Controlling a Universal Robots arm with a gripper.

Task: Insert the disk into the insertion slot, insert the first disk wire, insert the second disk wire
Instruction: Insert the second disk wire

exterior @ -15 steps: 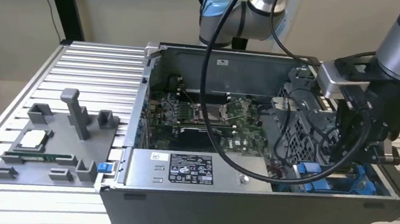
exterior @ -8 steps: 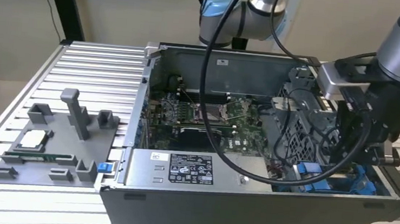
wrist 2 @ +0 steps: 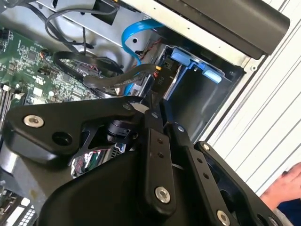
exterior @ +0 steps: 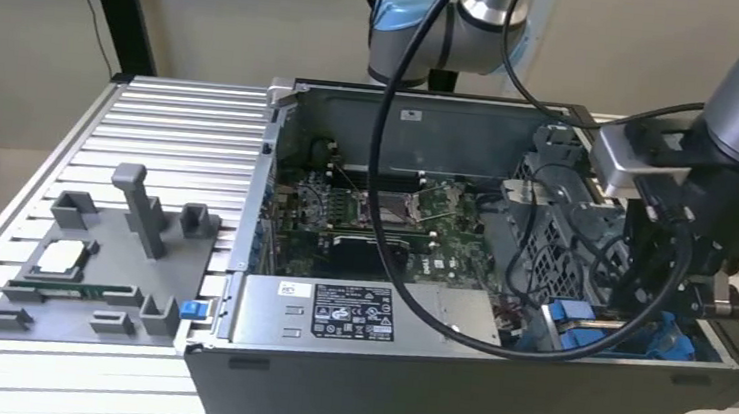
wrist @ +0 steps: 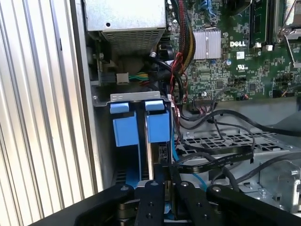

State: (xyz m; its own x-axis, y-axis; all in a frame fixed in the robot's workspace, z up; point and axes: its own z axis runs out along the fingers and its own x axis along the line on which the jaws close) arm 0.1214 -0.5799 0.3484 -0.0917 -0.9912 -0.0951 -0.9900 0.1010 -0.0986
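The gripper [exterior: 643, 291] is down inside the open computer case [exterior: 462, 376], at the drive bay [wrist: 136, 101] in the corner beside the power supply [exterior: 353, 311], and its fingers are closed. The disk [wrist: 157, 129] stands on edge in that bay, its blue carrier tabs showing. A flat black cable [wrist: 211, 162] runs just beside the gripper.

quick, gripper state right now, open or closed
Gripper: down in the blue-railed insertion slot; shut; whether it holds anything cannot be told.
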